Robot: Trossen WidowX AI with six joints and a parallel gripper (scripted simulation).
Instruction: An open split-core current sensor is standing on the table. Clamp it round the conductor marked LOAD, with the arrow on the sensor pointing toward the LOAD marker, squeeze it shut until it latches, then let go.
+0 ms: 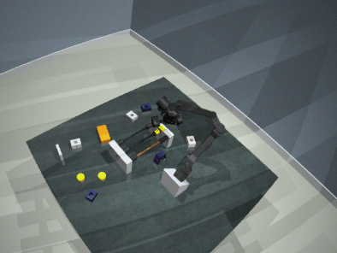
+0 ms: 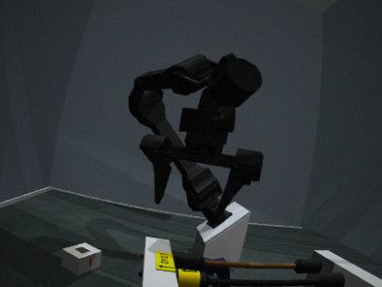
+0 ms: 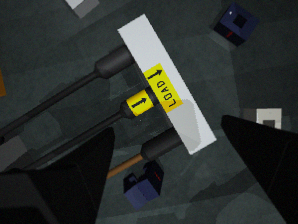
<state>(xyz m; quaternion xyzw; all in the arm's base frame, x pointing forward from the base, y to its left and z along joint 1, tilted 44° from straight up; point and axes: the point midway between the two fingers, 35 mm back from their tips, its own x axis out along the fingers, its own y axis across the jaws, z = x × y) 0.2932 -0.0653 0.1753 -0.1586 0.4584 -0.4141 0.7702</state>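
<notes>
A dark blue block (image 1: 160,157) (image 2: 223,266) (image 3: 142,191) with a gap in its top looks like the open sensor; it stands beside the copper-coloured conductor. Its red mark is too small to read. The middle conductor has a yellow arrow sleeve (image 1: 156,132) (image 2: 189,277) (image 3: 139,103), beside the yellow LOAD label (image 1: 162,127) (image 2: 165,262) (image 3: 167,92) on the white end block (image 1: 169,138) (image 3: 134,31). The sleeve's arrow points toward that block. My gripper (image 1: 168,122) (image 2: 188,211) (image 3: 167,126) is wide open and empty, above that end of the rack.
The other white end block (image 1: 120,156) holds the conductors' far ends. Other dark blue blocks (image 1: 146,107) (image 3: 236,22) and white blocks (image 1: 191,141) (image 2: 81,259) stand around the rack. An orange box (image 1: 103,133), two yellow discs and a thin white piece (image 1: 59,151) stand beyond it.
</notes>
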